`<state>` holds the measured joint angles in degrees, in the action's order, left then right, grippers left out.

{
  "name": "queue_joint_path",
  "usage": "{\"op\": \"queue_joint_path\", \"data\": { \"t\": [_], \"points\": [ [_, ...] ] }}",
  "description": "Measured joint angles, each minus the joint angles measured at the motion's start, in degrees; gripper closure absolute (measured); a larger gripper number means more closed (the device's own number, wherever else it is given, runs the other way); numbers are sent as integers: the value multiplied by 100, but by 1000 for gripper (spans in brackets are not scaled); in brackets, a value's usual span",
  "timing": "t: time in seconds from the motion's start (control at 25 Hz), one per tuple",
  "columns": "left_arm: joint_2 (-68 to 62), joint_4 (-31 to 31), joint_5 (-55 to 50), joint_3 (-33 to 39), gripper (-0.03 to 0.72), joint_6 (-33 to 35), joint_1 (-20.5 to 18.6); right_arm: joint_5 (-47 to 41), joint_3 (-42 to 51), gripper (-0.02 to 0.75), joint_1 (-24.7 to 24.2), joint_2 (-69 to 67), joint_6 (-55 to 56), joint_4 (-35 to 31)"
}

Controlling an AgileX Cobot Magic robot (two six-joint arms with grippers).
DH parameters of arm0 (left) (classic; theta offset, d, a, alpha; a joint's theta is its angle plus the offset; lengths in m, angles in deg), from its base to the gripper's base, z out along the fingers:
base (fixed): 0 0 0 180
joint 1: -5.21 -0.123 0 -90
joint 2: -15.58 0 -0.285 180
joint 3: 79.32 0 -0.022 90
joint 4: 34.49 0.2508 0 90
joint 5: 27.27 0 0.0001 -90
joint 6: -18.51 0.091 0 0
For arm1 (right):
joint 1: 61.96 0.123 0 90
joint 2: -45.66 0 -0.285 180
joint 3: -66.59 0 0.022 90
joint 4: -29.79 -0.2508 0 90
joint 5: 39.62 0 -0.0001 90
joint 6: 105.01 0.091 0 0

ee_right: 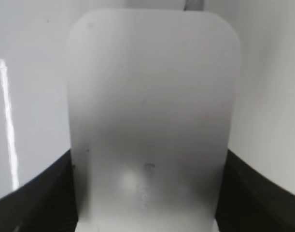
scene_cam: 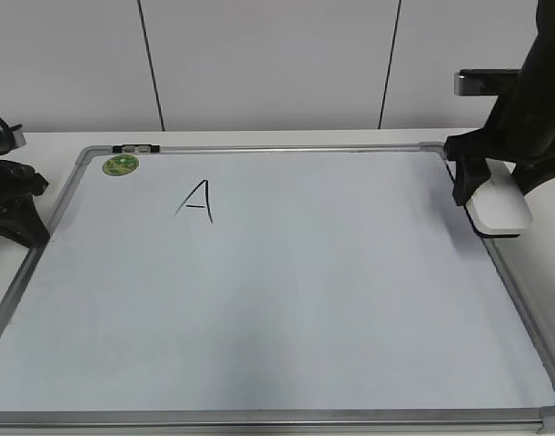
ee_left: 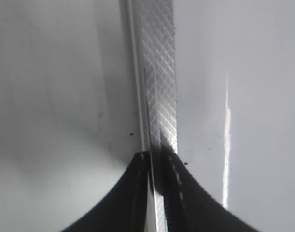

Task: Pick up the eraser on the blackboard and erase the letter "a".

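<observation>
The blackboard is a large white board with a silver frame, lying flat. A capital "A" is drawn at its upper left. No lowercase "a" shows in any view. My right gripper is shut on the white eraser at the board's right edge, near the far right corner. In the right wrist view the eraser fills the space between the jaws. My left gripper is shut at the board's left edge, over the metal frame, with its tips together.
A round green sticker sits at the board's far left corner. A white wall stands behind the table. A dark camera mount sticks out behind the right arm.
</observation>
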<state>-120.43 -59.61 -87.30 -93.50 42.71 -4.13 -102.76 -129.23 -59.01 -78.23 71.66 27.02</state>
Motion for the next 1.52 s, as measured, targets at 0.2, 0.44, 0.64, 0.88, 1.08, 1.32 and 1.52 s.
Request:
{"op": "queue_joint_path", "data": {
  "t": [0.2,0.44,0.64,0.88,1.08,1.32,1.52],
  "points": [
    [0,0,0,0,626,0,0,229,111,202,0,0,5,-9],
    [0,0,0,0,626,-2,0,276,111,202,0,-244,14,-9],
    [0,0,0,0,626,-2,0,335,111,202,0,-500,14,-9],
    [0,-10,0,0,626,-2,0,537,111,202,0,-577,14,-9],
    [0,-10,0,0,626,-2,0,563,111,202,0,-643,14,-77],
    [0,-10,0,0,626,-12,0,563,111,195,0,-799,14,-237],
    [0,-10,0,0,626,-12,0,563,111,117,0,-835,14,-278]
  ]
}}
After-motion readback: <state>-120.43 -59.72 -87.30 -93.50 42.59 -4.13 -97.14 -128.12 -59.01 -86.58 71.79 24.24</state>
